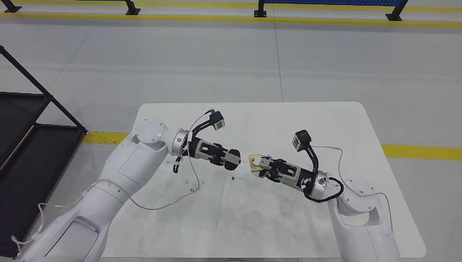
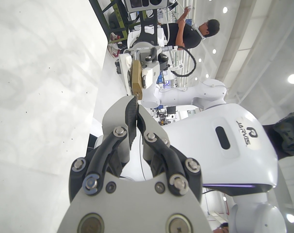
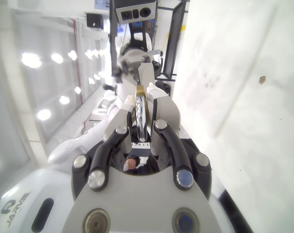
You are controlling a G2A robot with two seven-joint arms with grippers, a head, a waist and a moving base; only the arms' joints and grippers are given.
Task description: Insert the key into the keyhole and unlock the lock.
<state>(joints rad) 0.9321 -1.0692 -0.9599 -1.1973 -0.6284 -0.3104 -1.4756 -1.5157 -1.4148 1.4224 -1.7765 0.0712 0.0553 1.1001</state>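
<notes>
Pinching key in left jaws, clamping padlock in right jaws; could jam or slip if tilted at entry.

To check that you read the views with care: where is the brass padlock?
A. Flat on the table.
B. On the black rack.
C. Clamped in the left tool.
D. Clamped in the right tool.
D: the right wrist view shows the padlock clamped between the fingers of the right tool, held off the table and facing the left tool.
</notes>
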